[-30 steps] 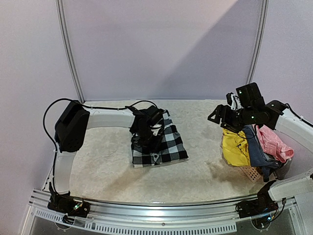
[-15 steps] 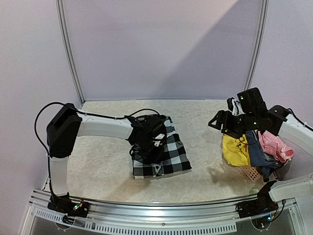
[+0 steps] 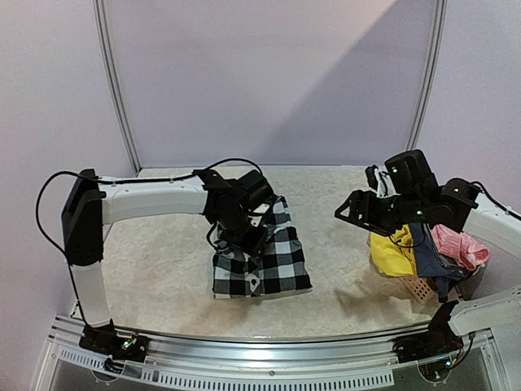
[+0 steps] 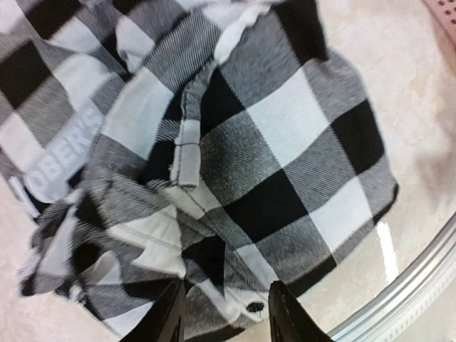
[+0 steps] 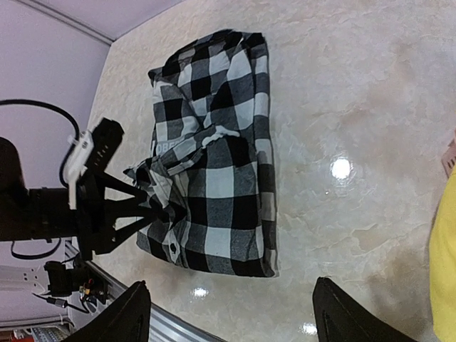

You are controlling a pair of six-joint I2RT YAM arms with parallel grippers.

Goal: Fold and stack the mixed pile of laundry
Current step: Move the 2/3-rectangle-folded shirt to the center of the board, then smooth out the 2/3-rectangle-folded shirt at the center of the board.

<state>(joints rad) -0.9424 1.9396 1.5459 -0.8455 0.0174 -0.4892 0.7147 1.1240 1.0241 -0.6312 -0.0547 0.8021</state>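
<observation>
Shirt of black-and-white checked cloth (image 3: 269, 261) lies right under the left pincer (image 3: 244, 238) seen from above, dragged nearer the arm bases than a second ago and laid out longer; the right pincer (image 3: 352, 213) has drifted towards it, leaving the bright yellow garment (image 3: 392, 252), blue-grey garment (image 3: 425, 259) and pink garment (image 3: 460, 244) heaped behind it over the small salmon perforated plastic basket (image 3: 417, 287); left wrist view: the fingers (image 4: 171, 317) stand apart, newly loosened, with the buttoned hem just below them, seemingly let go; right wrist view: its fingers gape wide on nothing, the shirt well ahead; this fold looks laid, three garments untouched.
</observation>
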